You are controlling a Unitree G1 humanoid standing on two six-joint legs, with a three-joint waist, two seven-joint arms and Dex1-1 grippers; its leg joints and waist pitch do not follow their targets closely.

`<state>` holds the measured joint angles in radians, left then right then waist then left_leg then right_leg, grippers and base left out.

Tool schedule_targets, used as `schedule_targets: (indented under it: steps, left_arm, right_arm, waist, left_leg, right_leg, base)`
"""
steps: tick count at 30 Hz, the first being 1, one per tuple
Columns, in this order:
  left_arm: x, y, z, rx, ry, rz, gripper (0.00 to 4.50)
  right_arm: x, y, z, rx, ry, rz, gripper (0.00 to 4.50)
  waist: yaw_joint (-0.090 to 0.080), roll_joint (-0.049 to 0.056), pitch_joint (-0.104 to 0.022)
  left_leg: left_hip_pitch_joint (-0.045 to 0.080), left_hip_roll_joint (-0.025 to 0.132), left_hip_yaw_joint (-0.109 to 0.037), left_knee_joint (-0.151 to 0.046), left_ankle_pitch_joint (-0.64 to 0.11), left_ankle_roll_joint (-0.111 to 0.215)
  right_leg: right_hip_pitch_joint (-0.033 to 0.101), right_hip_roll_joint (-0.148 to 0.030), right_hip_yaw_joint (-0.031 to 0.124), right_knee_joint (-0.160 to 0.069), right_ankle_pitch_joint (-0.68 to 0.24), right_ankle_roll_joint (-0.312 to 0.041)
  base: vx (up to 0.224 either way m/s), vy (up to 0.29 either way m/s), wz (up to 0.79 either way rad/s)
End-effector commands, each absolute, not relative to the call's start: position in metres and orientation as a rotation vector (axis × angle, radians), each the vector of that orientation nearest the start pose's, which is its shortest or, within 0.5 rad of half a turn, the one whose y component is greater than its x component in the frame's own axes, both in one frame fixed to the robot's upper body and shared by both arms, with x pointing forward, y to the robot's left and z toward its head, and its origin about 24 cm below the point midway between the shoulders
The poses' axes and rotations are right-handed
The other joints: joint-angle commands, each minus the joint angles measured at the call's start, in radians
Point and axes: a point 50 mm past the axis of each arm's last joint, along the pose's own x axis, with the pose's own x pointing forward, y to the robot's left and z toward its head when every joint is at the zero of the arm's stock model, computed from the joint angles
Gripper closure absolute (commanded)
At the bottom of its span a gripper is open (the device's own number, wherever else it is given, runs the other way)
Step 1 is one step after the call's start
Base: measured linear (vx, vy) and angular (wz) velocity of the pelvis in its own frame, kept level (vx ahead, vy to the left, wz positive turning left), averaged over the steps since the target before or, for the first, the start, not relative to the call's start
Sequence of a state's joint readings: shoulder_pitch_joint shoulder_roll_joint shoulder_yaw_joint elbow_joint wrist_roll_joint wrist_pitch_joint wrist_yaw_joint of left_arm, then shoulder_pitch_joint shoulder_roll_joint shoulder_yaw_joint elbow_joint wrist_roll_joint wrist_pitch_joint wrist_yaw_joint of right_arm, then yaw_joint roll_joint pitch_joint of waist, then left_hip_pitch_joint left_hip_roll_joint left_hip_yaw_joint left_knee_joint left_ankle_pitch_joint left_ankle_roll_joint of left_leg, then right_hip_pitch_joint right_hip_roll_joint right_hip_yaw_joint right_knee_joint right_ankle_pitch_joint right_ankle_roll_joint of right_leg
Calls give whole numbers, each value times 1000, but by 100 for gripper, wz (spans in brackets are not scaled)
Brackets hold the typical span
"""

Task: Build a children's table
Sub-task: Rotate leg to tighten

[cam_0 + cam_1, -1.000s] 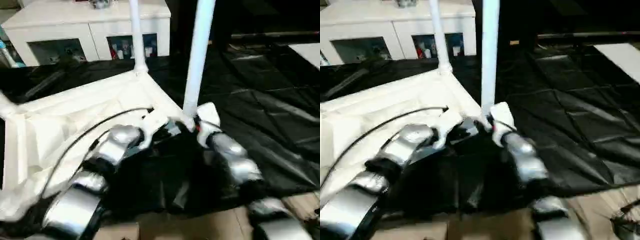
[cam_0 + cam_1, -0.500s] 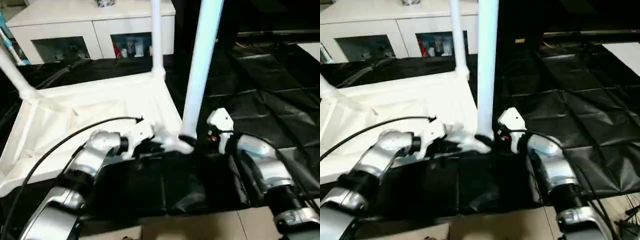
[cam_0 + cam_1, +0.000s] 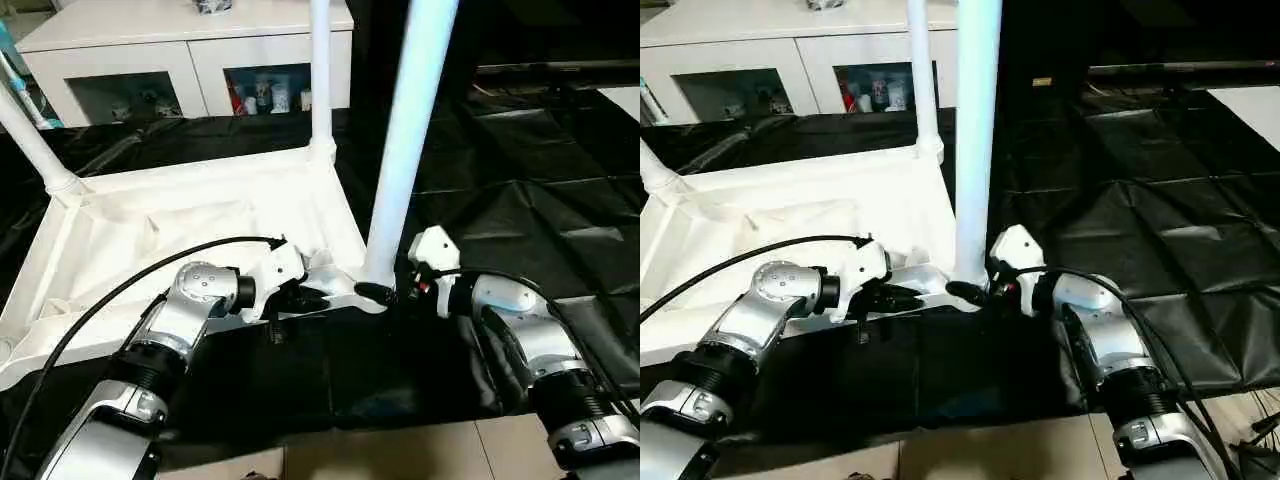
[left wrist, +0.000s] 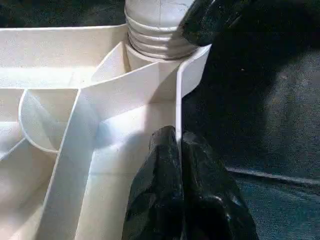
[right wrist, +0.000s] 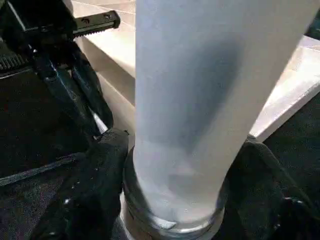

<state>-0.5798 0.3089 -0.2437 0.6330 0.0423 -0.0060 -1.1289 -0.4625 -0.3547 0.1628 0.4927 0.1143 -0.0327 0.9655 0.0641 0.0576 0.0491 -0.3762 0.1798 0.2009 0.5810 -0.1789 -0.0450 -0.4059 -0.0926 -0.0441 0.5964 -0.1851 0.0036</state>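
Note:
The children's table top (image 3: 190,215) lies upside down on black cloth, ribbed underside facing up. Three white legs stand in its corner sockets: the near right leg (image 3: 410,150), the far right leg (image 3: 320,70) and the far left leg (image 3: 30,140). My left gripper (image 3: 305,297) is shut on the thin front rim (image 4: 177,100) just beside the near right socket. My right gripper (image 3: 385,292) is shut on the base of the near right leg (image 5: 190,125), with one finger (image 5: 95,190) on each side, right above the socket.
A white cabinet with glass doors (image 3: 190,50) stands behind the table top. Creased black cloth (image 3: 520,150) spreads to the right. A black cable (image 3: 120,290) loops over my left forearm. Pale floor (image 3: 400,450) shows at the near edge.
The whole view has shifted and levelled, so the camera moved. Both grippers stay at the near right corner, and the right wrist stays at about the same height beside the leg's base.

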Motion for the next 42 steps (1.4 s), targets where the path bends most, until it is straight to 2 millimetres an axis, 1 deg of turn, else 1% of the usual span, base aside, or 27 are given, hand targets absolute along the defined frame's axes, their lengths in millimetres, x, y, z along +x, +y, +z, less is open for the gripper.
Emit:
schedule_targets:
  steps: [1, 3, 4, 7, 8, 11, 12, 13, 16, 19, 24, 26, 27, 29, 30, 31, 32, 33, 34, 35, 36, 37, 38, 39, 40, 41, 42]
  left_arm:
    - [315, 121, 47, 341, 316, -1296, 450]
    - [315, 121, 47, 343, 316, -1294, 450]
    - [315, 120, 47, 344, 317, -1293, 450]
    - [315, 120, 47, 345, 318, -1292, 450]
    - [315, 120, 47, 345, 318, -1292, 450]
    - [316, 120, 47, 345, 317, -1289, 450]
    - [316, 120, 47, 345, 318, -1288, 450]
    - [316, 120, 47, 346, 318, -1286, 450]
    - [316, 120, 47, 348, 317, -1284, 450]
    - [316, 120, 47, 349, 317, -1282, 450]
    - [316, 119, 46, 350, 322, -1284, 450]
    - [317, 118, 42, 364, 342, -1263, 450]
    - [317, 118, 42, 364, 342, -1263, 450]
    - [321, 115, 37, 383, 378, -1215, 450]
    - [321, 115, 37, 383, 378, -1215, 450]
    - [326, 112, 34, 383, 405, -1158, 450]
    - [327, 111, 34, 384, 409, -1147, 450]
    - [329, 108, 33, 384, 415, -1128, 450]
    - [330, 106, 33, 385, 418, -1114, 450]
    - [330, 106, 33, 385, 418, -1114, 450]
    - [339, 94, 32, 362, 428, -1025, 450]
    - [343, 88, 33, 350, 429, -976, 450]
    - [344, 86, 33, 346, 429, -959, 450]
    - [347, 82, 34, 337, 431, -923, 450]
    - [348, 81, 34, 336, 431, -916, 450]
    - [351, 75, 35, 334, 426, -875, 450]
    - [353, 69, 36, 340, 419, -851, 450]
  right_arm:
    - [312, -149, 51, -260, 203, 1055, 154]
    - [313, -150, 52, -245, 204, 1045, 126]
    - [313, -150, 52, -247, 206, 1043, 126]
    - [314, -151, 50, -268, 218, 1044, 105]
    - [314, -151, 50, -268, 218, 1044, 142]
    - [313, -151, 49, -258, 225, 1045, 144]
    - [313, -151, 49, -256, 226, 1046, 162]
    - [313, -151, 49, -252, 227, 1045, 162]
    - [314, -150, 49, -242, 222, 1039, 176]
    - [315, -150, 50, -234, 210, 1030, 180]
    - [315, -149, 49, -228, 196, 1023, 180]
    - [317, -147, 46, -200, 203, 969, 180]
    - [317, -147, 46, -200, 203, 969, 180]
    - [322, -145, 38, -165, 232, 858, 180]
    - [322, -145, 38, -165, 232, 858, 180]
    - [326, -140, 31, -155, 261, 770, 181]
    - [326, -138, 30, -148, 268, 749, 181]
    - [328, -135, 27, -134, 279, 714, 181]
    - [328, -132, 26, -121, 287, 688, 181]
    - [328, -132, 26, -121, 287, 688, 181]
    - [336, -120, 21, -49, 314, 512, 181]
    - [339, -115, 19, -24, 330, 440, 181]
    - [340, -113, 18, -16, 336, 416, 181]
    - [341, -108, 17, 0, 350, 366, 181]
    - [342, -107, 17, 3, 352, 357, 182]
    - [343, -100, 16, 16, 359, 316, 182]
    - [345, -90, 18, 11, 355, 317, 182]
  waist:
    - [8, -21, -69]
    - [7, -21, -70]
    - [7, -21, -69]
    - [7, -21, -71]
    - [7, -22, -71]
    - [7, -22, -70]
    - [7, -22, -71]
    - [7, -20, -71]
    - [7, -21, -71]
    - [7, -20, -73]
    - [7, -21, -73]
    - [6, -21, -73]
    - [5, -20, -71]
    - [-1, -19, -67]
    - [-2, -18, -66]
    - [-6, -19, -65]
    - [-7, -17, -62]
    - [-11, -17, -58]
    - [-15, -17, -58]
    - [-14, -16, -59]
    - [-16, -17, -57]
    - [-22, -14, -52]
    - [-26, -16, -54]
    - [-24, -17, -56]
    - [-25, -17, -56]
    - [-24, -16, -57]
    - [-26, -15, -56]
  left_leg:
    - [8, 47, -18, -53, -140, 128]
    - [9, 47, -18, -53, -143, 126]
    - [8, 47, -18, -53, -146, 125]
    - [8, 46, -19, -51, -141, 121]
    - [7, 46, -18, -51, -139, 122]
    - [6, 46, -19, -50, -146, 126]
    - [6, 46, -19, -50, -145, 126]
    - [6, 46, -20, -50, -145, 125]
    - [6, 46, -19, -49, -142, 125]
    - [6, 45, -19, -47, -133, 130]
    - [2, 44, -19, -43, -128, 135]
    - [1, 45, -19, -43, -132, 133]
    - [1, 44, -19, -45, -145, 128]
    - [3, 43, -21, -48, -187, 103]
    - [5, 43, -22, -50, -195, 94]
    - [5, 42, -23, -53, -208, 80]
    - [7, 43, -23, -56, -221, 71]
    - [9, 41, -24, -59, -259, 50]
    - [11, 42, -27, -63, -287, 34]
    - [14, 42, -28, -63, -293, 27]
    - [16, 43, -28, -66, -312, 22]
    - [21, 39, -26, -68, -345, 6]
    - [22, 34, -32, -70, -364, -15]
    - [24, 37, -34, -71, -365, -18]
    - [24, 36, -32, -70, -361, -14]
    - [23, 37, -32, -70, -359, -12]
    - [24, 35, -31, -71, -370, -11]
  right_leg:
    - [52, -51, 29, -51, -67, -286]
    - [52, -50, 29, -51, -71, -285]
    - [52, -50, 29, -51, -75, -285]
    - [52, -50, 28, -49, -69, -289]
    - [53, -49, 28, -48, -63, -290]
    - [53, -51, 28, -49, -74, -285]
    - [53, -50, 28, -49, -75, -285]
    - [53, -51, 28, -49, -77, -284]
    - [53, -50, 27, -48, -69, -286]
    - [52, -49, 28, -45, -52, -290]
    - [52, -50, 27, -43, -44, -293]
    - [51, -50, 27, -43, -52, -292]
    - [48, -49, 27, -46, -72, -290]
    - [46, -50, 28, -53, -141, -277]
    - [45, -50, 28, -55, -161, -271]
    - [47, -50, 28, -58, -191, -263]
    - [42, -48, 28, -61, -212, -258]
    - [41, -49, 28, -66, -267, -245]
    - [42, -51, 29, -70, -299, -233]
    - [41, -51, 29, -71, -304, -227]
    - [37, -49, 32, -73, -310, -222]
    - [30, -48, 33, -78, -346, -218]
    - [35, -49, 31, -79, -388, -204]
    - [37, -51, 30, -80, -391, -198]
    - [34, -50, 33, -83, -371, -198]
    - [34, -52, 33, -82, -360, -198]
    - [31, -50, 32, -84, -359, -199]
  base:
    - [0, 0, 0]
    - [0, 0, 0]
    - [0, 0, 0]
    - [0, 0, 0]
    - [0, 0, 0]
    - [0, 0, 0]
    - [0, 0, 0]
    - [0, 0, 0]
    - [0, 0, 0]
    - [0, 0, 0]
    - [0, 0, 0]
    - [0, 0, 0]
    - [0, 0, 0]
    - [0, 0, 0]
    - [0, 0, 0]
    - [0, 0, 0]
    - [0, 0, 0]
    - [0, 0, 0]
    - [0, 0, 0]
    - [0, 0, 0]
    - [0, 0, 0]
    - [0, 0, 0]
    - [0, 0, 0]
    - [0, 0, 0]
    - [0, 0, 0]
    - [0, 0, 0]
    - [0, 0, 0]
